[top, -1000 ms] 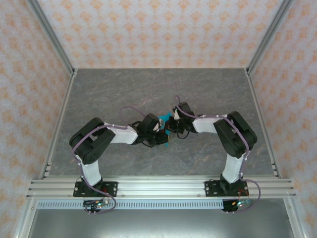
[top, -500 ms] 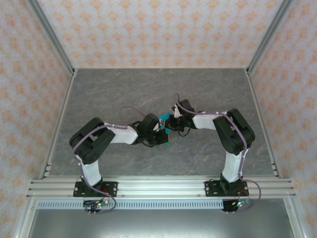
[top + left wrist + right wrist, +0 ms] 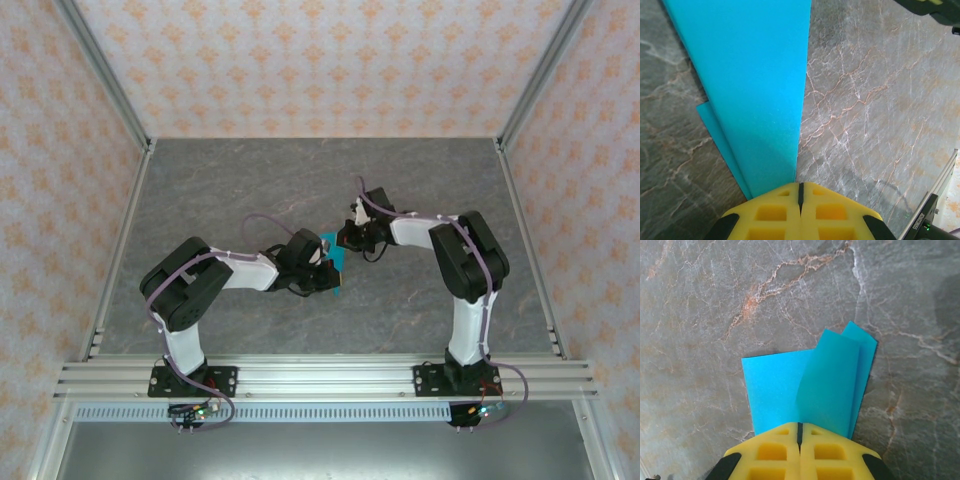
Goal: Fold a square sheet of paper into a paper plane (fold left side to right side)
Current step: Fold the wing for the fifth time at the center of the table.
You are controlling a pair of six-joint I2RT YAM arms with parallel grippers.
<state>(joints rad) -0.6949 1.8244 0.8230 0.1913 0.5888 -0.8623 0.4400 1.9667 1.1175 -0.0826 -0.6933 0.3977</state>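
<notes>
The left pincer [image 3: 800,186] and right pincer [image 3: 799,426] are each pressed together, pinching the square sheet of paper [image 3: 760,75] just ahead of their tips. The edges should line up before any creasing.

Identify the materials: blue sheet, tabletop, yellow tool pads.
Blue sheet: thin matte paper, apparently; it holds a sharp crease and one raised flap lets light through.
Tabletop: grey with rusty veins, marble-like, dull sheen; could be printed laminate rather than stone.
Tool pads: yellow, matte, with moulded square pockets; likely soft plastic or rubber, can't tell which.
</notes>
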